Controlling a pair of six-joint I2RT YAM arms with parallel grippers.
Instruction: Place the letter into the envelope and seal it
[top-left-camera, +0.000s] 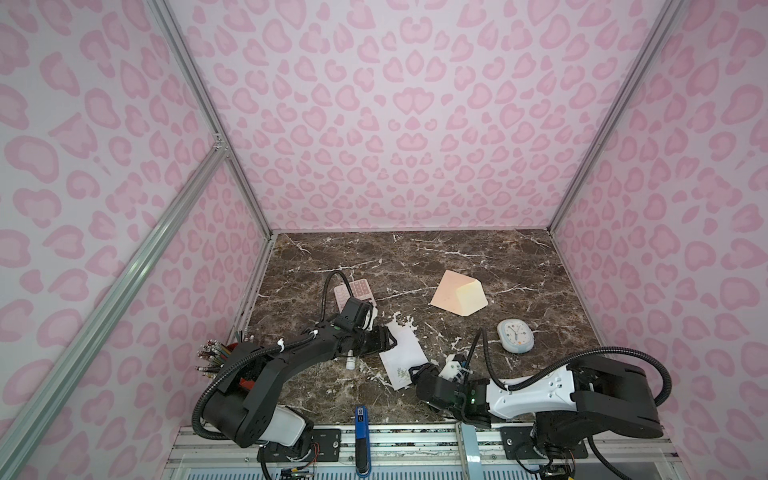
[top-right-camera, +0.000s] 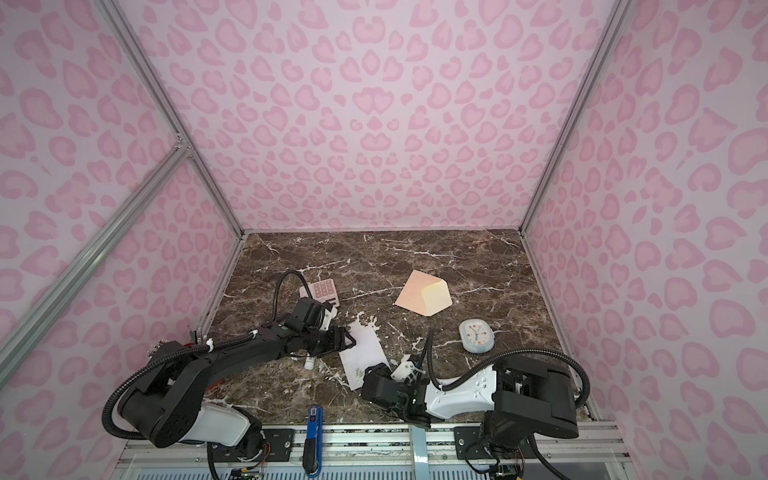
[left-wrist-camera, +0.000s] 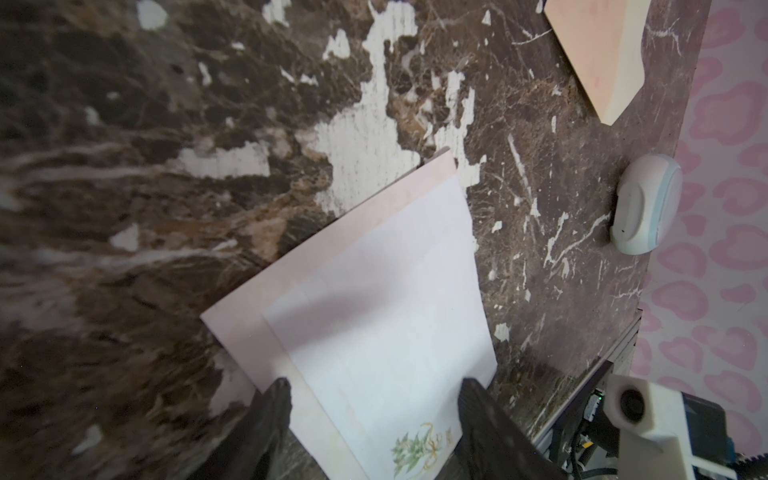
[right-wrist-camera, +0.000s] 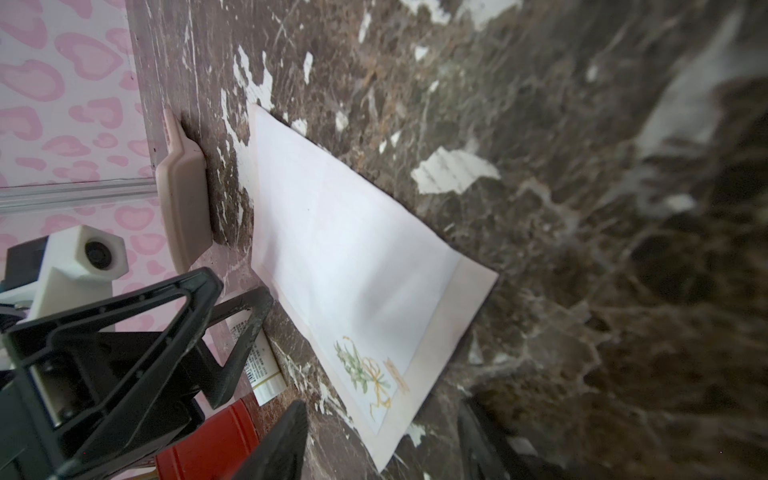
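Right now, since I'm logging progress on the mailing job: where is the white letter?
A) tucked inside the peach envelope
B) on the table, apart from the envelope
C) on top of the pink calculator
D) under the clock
B: in both top views the letter lies on the table, with bare marble between it and the envelope farther back.

I am seeing the letter (top-left-camera: 402, 353) white, a green-and-yellow sprig (left-wrist-camera: 419, 453) printed at one corner, its margin (left-wrist-camera: 332, 257) perhaps faintly pink. The envelope (top-left-camera: 449, 293) is showing peach with a cream flap (top-left-camera: 471, 297), the table (top-left-camera: 457, 257) brown marble veined white, the walls (top-left-camera: 395, 124) pink-blotched on paler pink.
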